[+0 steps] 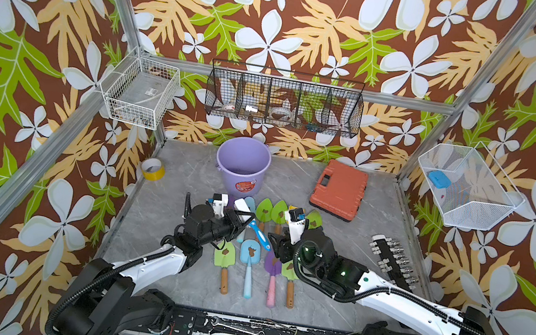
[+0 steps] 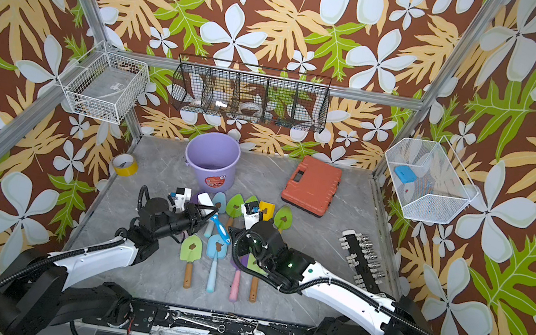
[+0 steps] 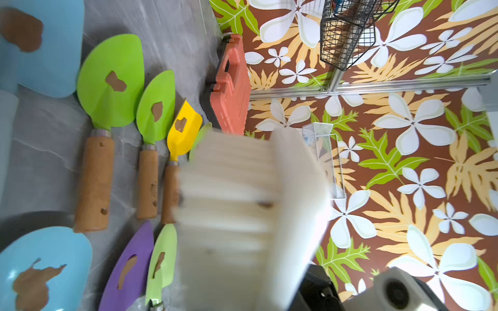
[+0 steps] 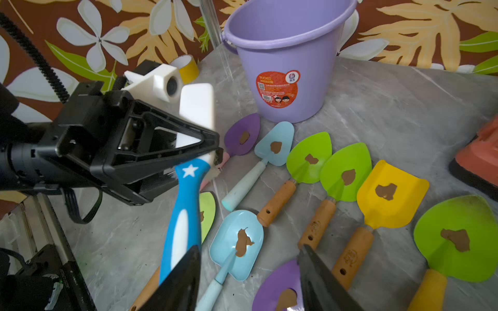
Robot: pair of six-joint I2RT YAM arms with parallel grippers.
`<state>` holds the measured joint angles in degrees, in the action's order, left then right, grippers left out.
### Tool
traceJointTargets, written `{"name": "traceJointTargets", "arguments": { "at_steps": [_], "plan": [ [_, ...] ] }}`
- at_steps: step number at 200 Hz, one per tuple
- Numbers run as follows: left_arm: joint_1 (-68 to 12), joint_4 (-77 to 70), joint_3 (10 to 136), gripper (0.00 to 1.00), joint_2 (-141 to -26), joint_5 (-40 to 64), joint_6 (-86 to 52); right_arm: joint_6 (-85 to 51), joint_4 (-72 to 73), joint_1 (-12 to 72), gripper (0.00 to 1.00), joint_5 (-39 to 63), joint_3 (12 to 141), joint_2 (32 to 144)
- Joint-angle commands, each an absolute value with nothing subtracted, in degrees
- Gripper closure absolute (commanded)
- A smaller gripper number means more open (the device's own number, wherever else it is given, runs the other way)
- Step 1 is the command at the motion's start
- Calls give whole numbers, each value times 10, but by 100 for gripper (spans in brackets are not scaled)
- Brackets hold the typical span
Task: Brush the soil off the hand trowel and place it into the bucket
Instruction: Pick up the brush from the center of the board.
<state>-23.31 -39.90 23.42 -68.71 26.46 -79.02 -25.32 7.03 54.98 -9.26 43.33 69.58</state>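
- The left jaws are clamped tight on the neck of the brush (image 4: 186,204), between its white head and its blue, star-marked handle. The right jaws stand apart at the bottom edge of the right wrist view and grip nothing. The end of the brush handle lies just beside one of them.
- In both top views the brush hangs over the trowels (image 1: 265,211) at frame centre, its head to the upper left and its handle slanting to the lower right.
- The trowels lie flat in two rows. Their long axes run roughly top to bottom, with blades toward the top and handles toward the bottom edge.
- The front row holds a green trowel (image 1: 224,260), a light-blue trowel (image 1: 249,256) and a purple trowel (image 1: 271,278); a further green one lies partly under the right arm.
- Each blade in view carries a brown clump of soil (image 4: 244,243).
- The bucket (image 1: 230,180) stands upright at upper centre, just behind the back row.
- The tabletop (image 1: 186,170) is grey and marbled, boxed in by aluminium posts and brown flowered walls.
- The top views alone show the socket rack (image 1: 393,261).
- They show the tool case (image 1: 339,192) whole, at upper right, and the tape roll (image 1: 152,169) whole, at upper left.
- The right wrist view alone shows the bucket's sticker and the star up close.
- The yellow trowel (image 4: 396,210) is plain there, but in a top view the right wrist half hides it.
- A pale blur fills the middle of the left wrist view.
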Motion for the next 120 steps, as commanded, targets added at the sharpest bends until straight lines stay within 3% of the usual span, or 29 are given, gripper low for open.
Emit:
{"name": "traceJointTargets", "arguments": {
  "at_steps": [1, 25, 60, 120],
  "plan": [
    [-231, -439, 231, 100, -685, 276, -828, -265, 159, 550, 42, -81, 419, 689],
    [-231, -425, 235, 100, -675, 273, -821, -277, 250, 550, 39, -48, 371, 676],
    [-231, -408, 236, 100, -664, 269, -813, -276, 262, 550, 38, -1, 393, 714],
    [-231, -403, 235, 100, -658, 265, -811, -277, 266, 551, 48, 23, 431, 766]
  ]
}}
